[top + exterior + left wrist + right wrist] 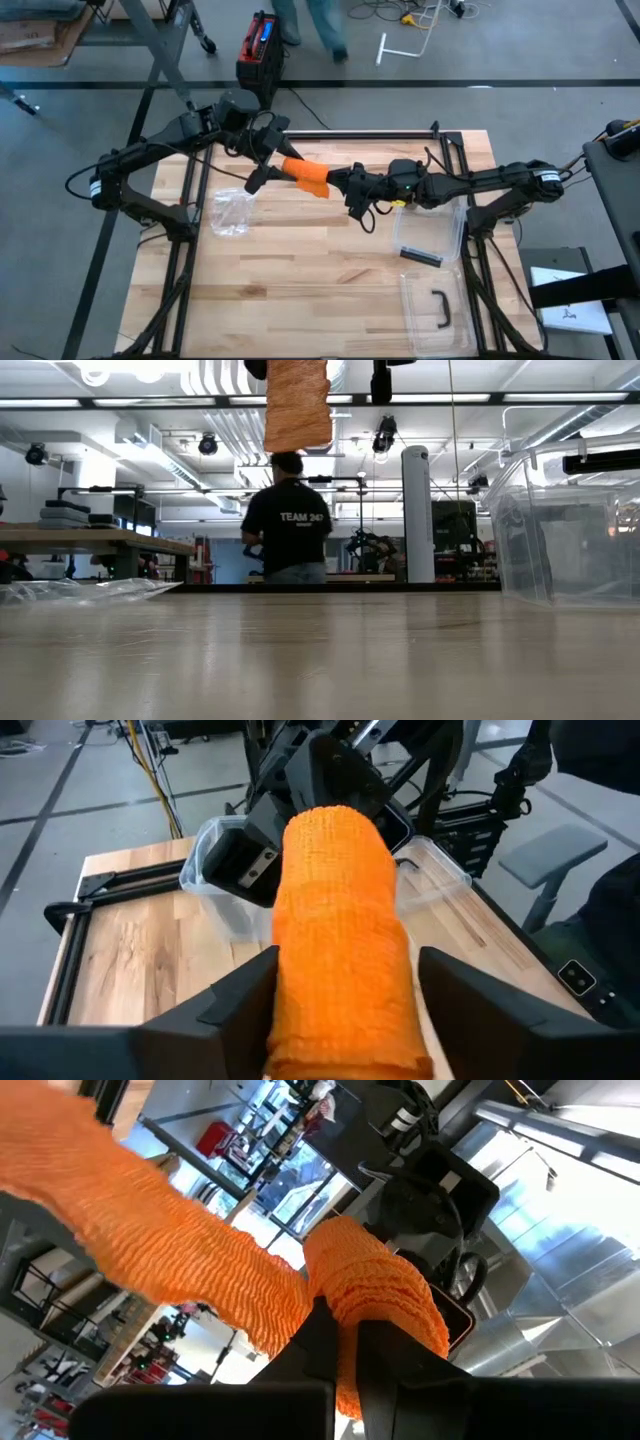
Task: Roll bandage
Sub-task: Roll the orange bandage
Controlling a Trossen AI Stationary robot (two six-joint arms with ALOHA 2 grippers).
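The orange bandage roll [306,176] is hanging above the wooden table [320,290], its top cut off in the low view. The right gripper [334,181] is pinching one end; the left gripper [268,165] is straddling the other, fingers [240,995] spread, contact unclear.

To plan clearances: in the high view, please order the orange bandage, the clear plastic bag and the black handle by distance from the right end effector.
1. Orange woven bandage, held in it.
2. Crumpled clear plastic bag, left side.
3. Black handle, front right, in a clear container.

Orange bandage [340,930] of ribbed, crinkled cloth above a pale, satin-smooth wood table [300,290]; clear glossy plastic bin [570,525] and bag [230,212].
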